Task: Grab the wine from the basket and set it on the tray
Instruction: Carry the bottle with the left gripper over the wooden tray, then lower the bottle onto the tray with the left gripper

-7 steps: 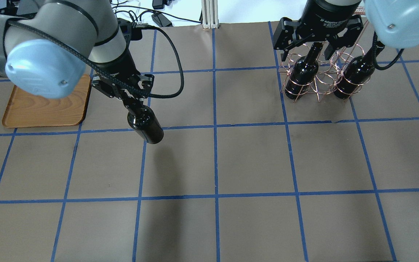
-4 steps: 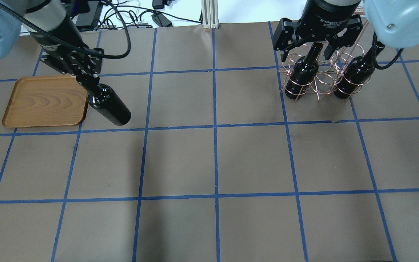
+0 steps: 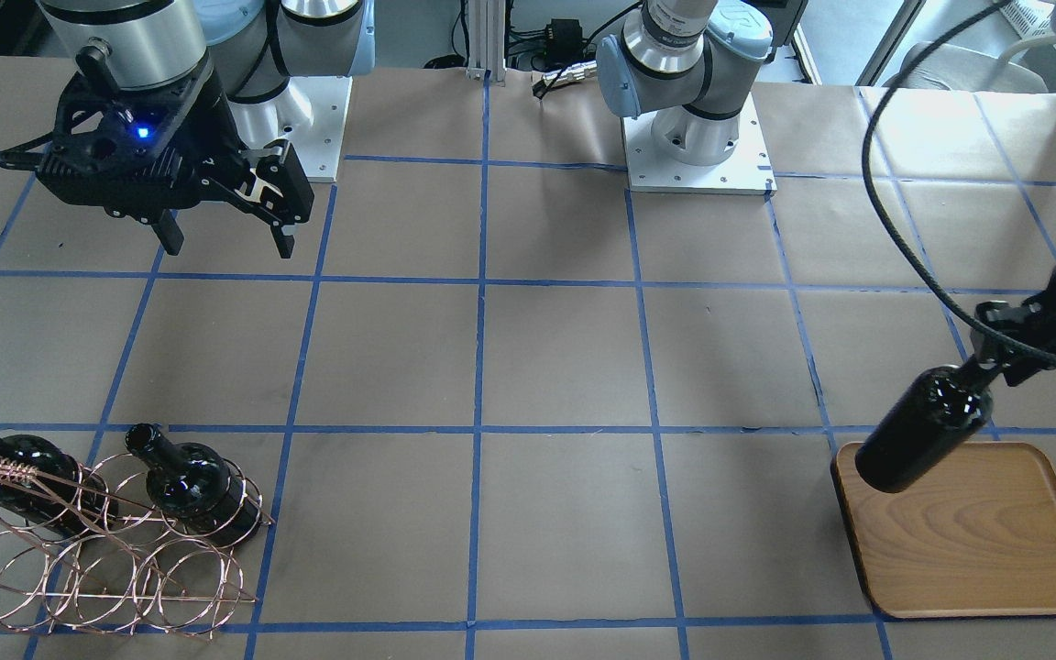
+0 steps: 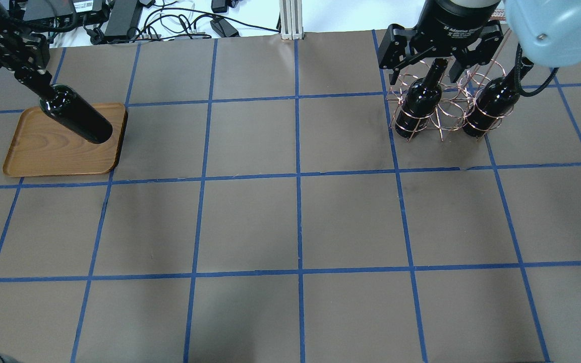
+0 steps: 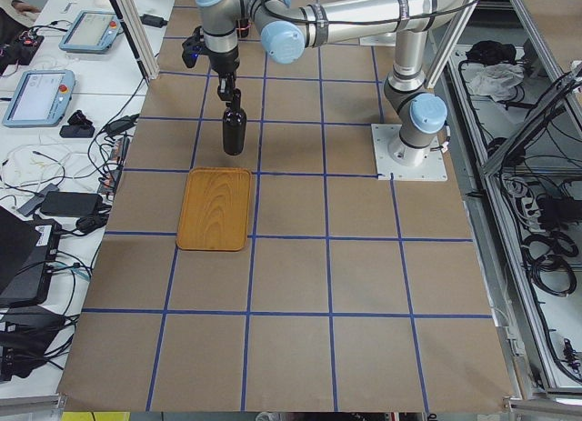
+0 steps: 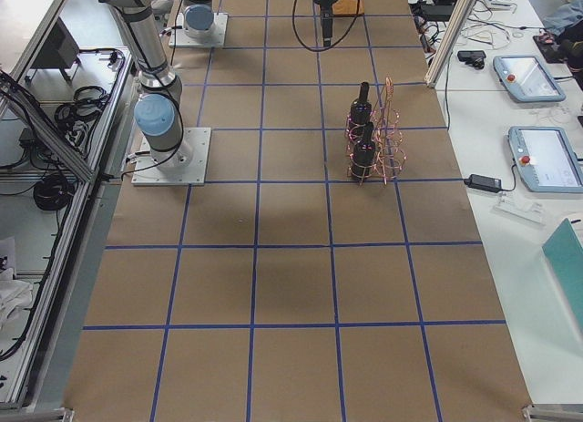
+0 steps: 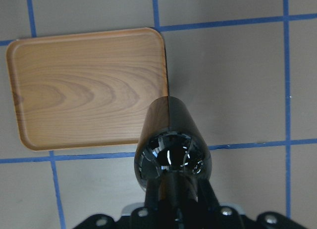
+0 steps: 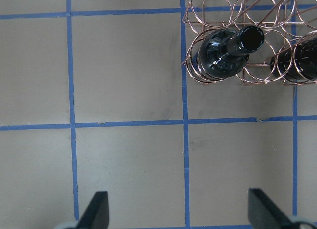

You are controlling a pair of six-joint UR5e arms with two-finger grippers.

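My left gripper (image 4: 32,76) is shut on the neck of a glossy black wine bottle (image 4: 76,119), which hangs upright in the air. In the left wrist view the bottle (image 7: 171,150) has its base over the right rim of the wooden tray (image 7: 84,85). The tray (image 4: 43,151) lies flat with nothing resting on it. Two more bottles (image 4: 421,103) (image 4: 495,107) stand in the copper wire basket (image 4: 442,108) at the far right. My right gripper (image 4: 429,58) hovers open above the basket, holding nothing.
Blue tape lines divide the brown table into squares. Cables and black boxes (image 4: 119,15) lie beyond the far edge, behind the tray. An aluminium post (image 4: 290,20) stands at the back centre. Both arm bases (image 3: 693,137) are bolted to the robot's side of the table.
My left arm has carried the bottle to the left and farther out, from above the table beside the tray to over the tray's rim. The right gripper has stayed open above the basket.
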